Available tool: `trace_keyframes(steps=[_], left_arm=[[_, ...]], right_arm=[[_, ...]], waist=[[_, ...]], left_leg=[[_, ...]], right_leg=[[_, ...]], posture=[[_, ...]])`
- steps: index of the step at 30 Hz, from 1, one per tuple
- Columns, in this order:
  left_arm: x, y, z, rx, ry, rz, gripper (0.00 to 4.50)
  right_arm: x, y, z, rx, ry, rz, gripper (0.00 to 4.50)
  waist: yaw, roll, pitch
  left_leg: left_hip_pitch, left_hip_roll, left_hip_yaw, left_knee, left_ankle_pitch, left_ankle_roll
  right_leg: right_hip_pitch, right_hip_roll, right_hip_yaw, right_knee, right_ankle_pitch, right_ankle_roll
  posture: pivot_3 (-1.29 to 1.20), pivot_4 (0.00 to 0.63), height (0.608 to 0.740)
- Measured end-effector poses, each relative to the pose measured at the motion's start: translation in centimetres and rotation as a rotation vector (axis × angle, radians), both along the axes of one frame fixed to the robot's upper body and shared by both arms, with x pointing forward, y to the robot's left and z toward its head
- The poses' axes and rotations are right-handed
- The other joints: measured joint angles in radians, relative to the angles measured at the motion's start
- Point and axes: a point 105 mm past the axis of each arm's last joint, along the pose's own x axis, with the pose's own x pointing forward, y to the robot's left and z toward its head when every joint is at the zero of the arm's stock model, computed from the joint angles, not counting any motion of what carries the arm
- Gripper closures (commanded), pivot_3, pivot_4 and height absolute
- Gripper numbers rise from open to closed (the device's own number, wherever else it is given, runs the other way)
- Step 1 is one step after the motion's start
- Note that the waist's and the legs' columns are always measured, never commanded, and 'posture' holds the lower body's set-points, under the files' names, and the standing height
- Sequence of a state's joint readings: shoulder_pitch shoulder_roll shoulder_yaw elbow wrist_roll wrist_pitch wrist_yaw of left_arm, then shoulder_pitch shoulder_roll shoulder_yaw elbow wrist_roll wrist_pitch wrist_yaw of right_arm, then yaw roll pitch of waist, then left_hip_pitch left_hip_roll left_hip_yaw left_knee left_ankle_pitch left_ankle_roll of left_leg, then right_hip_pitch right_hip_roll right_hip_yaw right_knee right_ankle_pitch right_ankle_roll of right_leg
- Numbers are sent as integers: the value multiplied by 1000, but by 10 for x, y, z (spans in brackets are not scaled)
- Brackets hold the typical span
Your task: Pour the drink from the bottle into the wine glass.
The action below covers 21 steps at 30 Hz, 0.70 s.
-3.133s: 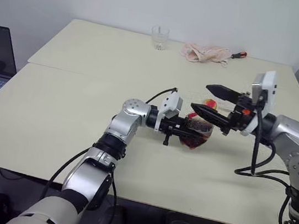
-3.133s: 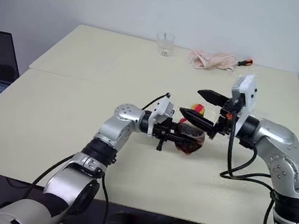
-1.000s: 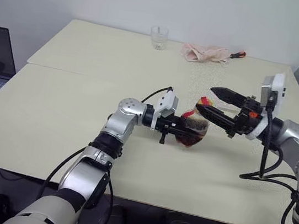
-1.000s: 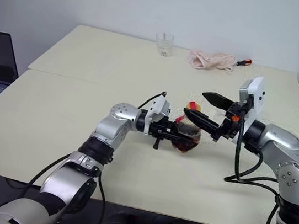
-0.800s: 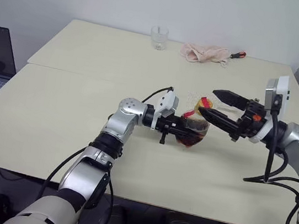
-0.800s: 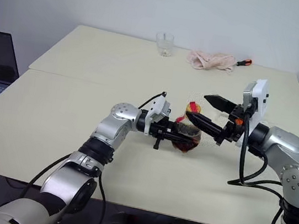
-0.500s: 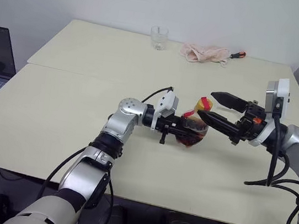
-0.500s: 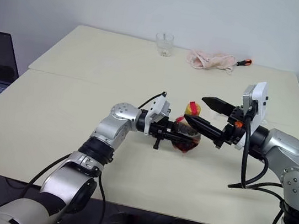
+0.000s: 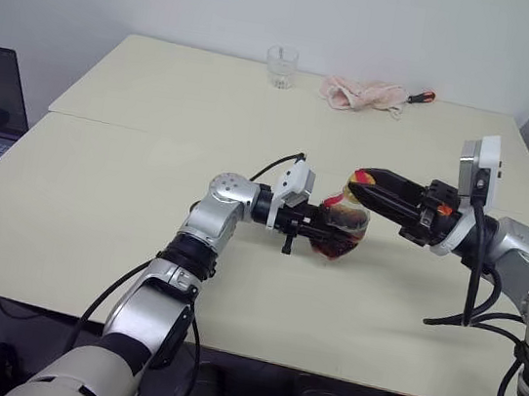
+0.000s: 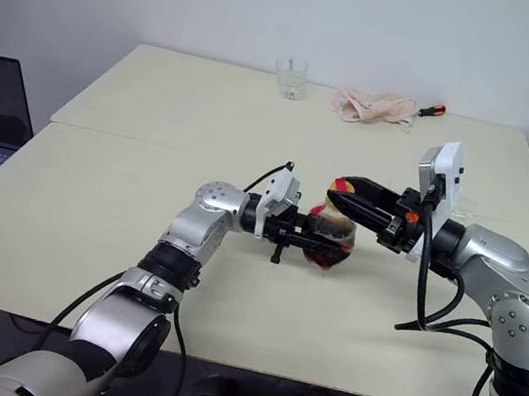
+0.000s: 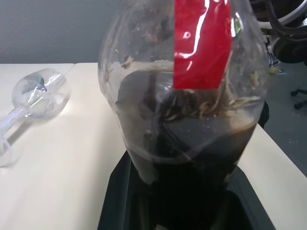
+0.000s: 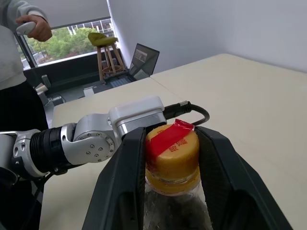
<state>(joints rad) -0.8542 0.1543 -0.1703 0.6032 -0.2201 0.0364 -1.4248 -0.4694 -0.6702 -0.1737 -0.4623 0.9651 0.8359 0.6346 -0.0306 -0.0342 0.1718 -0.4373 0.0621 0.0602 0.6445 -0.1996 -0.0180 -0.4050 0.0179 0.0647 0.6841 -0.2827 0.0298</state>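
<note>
The bottle is standing close to upright above the middle of the bench. Its long axis is running from 6 o'clock up to 12 o'clock in the head view, with the top leaning slightly toward 1 o'clock. The left end effector is coming in level from 9 o'clock and is clamping the bulbous body, which is holding the dark drink in its lower half.

The relation that matters is at the top. The right end effector is reaching in level from 3 o'clock, across the bottle's axis. Its two black fingers are sitting on opposite sides of the yellow-and-red cap. In the right wrist view both fingers are pressing against the cap's sides, so I am reading this as a pinch on the cap rather than a spread stance. That puts the right arm on the cap while the left is steadying the body, which looks like the set-up for unscrewing. The twist would have to turn about the bottle's near-vertical axis.

The wine glass is lying on its side on the bench, well apart from the bottle, with its stem flat on the surface. It is not standing ready to be filled. I cannot tell its clock direction from the bottle in the head view.
</note>
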Motion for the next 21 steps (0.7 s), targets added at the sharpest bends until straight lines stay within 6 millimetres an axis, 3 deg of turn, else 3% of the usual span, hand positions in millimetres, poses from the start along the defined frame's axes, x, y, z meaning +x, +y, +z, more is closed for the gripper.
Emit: trace_keyframes(steps=[9, 14, 21], left_arm=[[0, 0, 1, -7, -1, -2, 3834], [0, 2, 0, 0, -1, 1, 3835], [0, 2, 0, 2, -2, 1, 3835]], right_arm=[[1, -2, 2, 27, 19, 21, 3276], [-6, -9, 25, 117, -36, 50, 3295], [-8, -17, 31, 163, -45, 35, 3295]], waist=[[0, 0, 0], [0, 0, 0], [0, 0, 0]], left_leg=[[0, 0, 0, 0, 0, 0], [0, 0, 0, 0, 0, 0], [0, 0, 0, 0, 0, 0]], right_leg=[[0, 0, 0, 0, 0, 0], [0, 0, -1, 0, 0, 0], [0, 0, 0, 0, 0, 0]], posture=[[0, 150, 740], [0, 150, 740], [0, 150, 740]])
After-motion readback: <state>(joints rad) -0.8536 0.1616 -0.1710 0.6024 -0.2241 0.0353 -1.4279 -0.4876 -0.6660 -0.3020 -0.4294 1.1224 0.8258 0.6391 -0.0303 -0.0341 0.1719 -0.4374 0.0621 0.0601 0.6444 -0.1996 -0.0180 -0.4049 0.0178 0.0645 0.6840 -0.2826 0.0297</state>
